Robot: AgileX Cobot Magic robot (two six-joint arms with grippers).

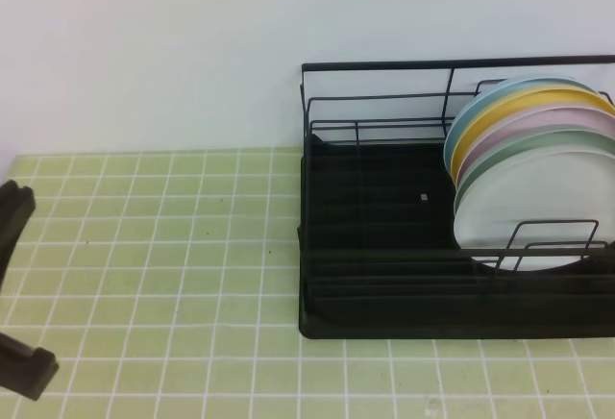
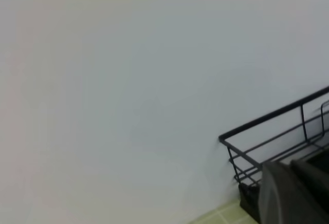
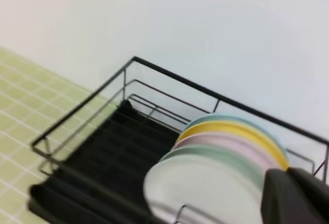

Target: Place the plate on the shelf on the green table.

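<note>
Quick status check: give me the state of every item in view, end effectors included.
White plate: standing on edge in the rack, frontmost of the row.
Mint-green plate, pink plate, yellow plate, blue plate: upright behind it, leaning together.
Shelf: sitting on the green table, left half bare.
Left end effector: open, holding nothing.
Right end effector: shut, nothing seen in it.
</note>
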